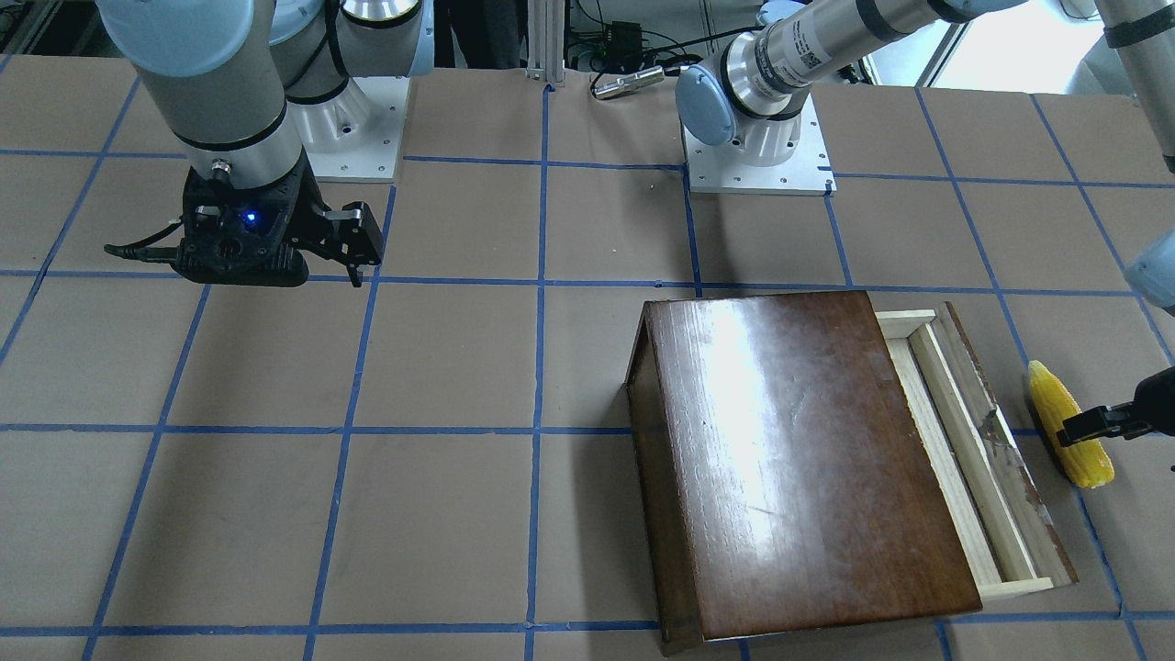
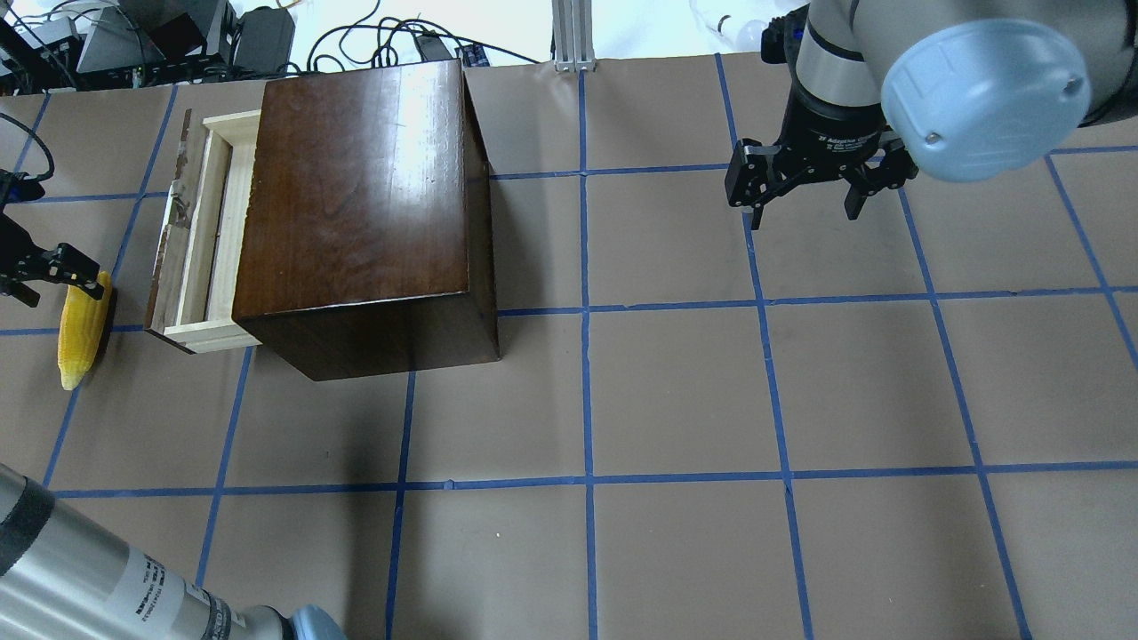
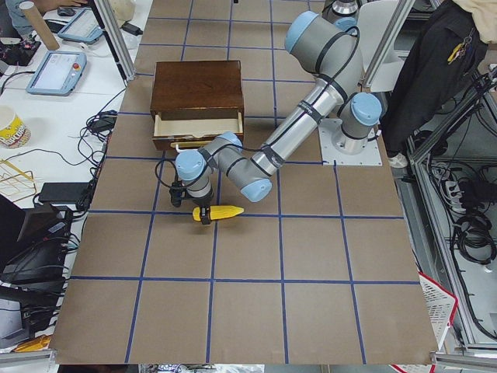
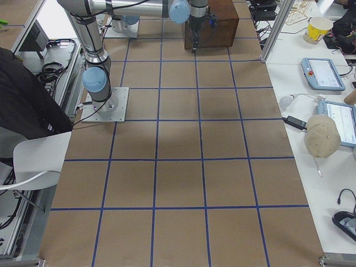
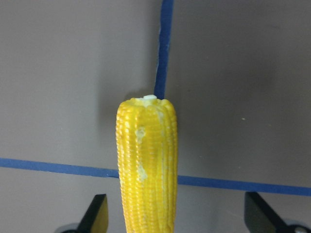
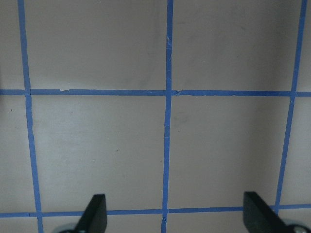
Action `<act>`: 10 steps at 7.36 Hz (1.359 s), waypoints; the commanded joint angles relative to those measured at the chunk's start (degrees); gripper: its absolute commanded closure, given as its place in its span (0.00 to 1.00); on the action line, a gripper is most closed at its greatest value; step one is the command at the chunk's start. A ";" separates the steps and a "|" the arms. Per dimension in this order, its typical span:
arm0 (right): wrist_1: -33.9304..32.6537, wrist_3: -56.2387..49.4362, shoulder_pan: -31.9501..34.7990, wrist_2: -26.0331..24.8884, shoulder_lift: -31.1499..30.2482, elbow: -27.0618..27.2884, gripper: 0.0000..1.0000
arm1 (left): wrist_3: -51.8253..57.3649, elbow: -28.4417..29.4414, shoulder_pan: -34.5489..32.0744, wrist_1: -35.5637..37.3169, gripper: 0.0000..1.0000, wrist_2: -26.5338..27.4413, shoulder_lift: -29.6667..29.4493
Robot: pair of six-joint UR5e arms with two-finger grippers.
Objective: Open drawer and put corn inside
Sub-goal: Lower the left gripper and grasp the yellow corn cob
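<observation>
At the far left of the table [image 2: 676,391], the left gripper [image 5: 176,218] is down over the corn [image 2: 82,333]. Its fingers [image 5: 97,216] are spread wide and stand on either side of the cob. The wrist view shows the cob close beside one finger and well apart from the other, with neither pressing on it, so nothing is gripped. The corn lies flat on the brown paper across a blue tape line, pointed end toward the near side. It is outside the drawer [image 2: 200,240], just left of the worn front panel and roughly parallel to it. The drawer is pulled partway out of the left side of the cabinet [image 2: 356,187], its pale wooden tray showing. The glossy dark-brown cabinet sits at the far edge of the table, left of centre. Well to the right, the right gripper [image 2: 805,209] hangs above bare taped paper. Its fingers [image 6: 95,213] are also wide apart and hold nothing.
</observation>
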 commanded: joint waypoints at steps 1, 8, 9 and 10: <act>0.06 0.00 0.00 0.00 0.00 0.00 0.00 | 0.78 -1.15 0.26 1.84 0.02 -0.42 -0.63; 0.06 0.00 0.00 0.00 0.00 0.00 0.00 | 0.69 -1.32 0.35 1.75 0.81 -1.57 -0.63; 0.06 0.00 0.00 0.00 0.00 0.00 0.00 | 0.69 -1.32 0.27 1.75 0.89 -1.48 -0.55; 0.06 0.00 0.00 0.00 0.00 0.00 0.00 | 0.69 -1.24 0.26 1.57 0.95 -1.39 -0.46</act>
